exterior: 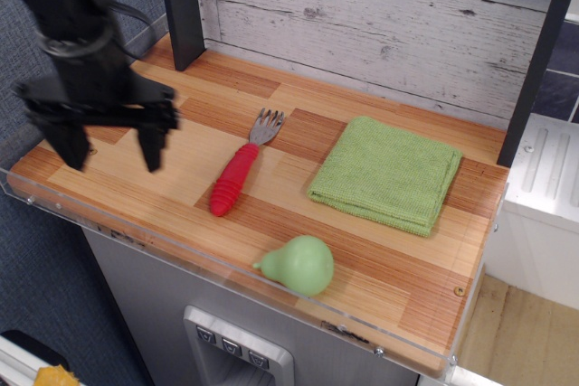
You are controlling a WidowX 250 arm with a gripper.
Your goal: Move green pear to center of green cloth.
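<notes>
The green pear lies on its side near the front edge of the wooden table, neck pointing left. The green cloth lies folded flat at the right back of the table, behind and to the right of the pear. My gripper hangs above the left part of the table, far left of the pear. Its two dark fingers point down, spread wide apart with nothing between them. It looks motion-blurred.
A red-handled fork lies between the gripper and the cloth. A black post stands at the back left, another at the right. A whitewashed plank wall closes the back. A clear lip runs along the front edge.
</notes>
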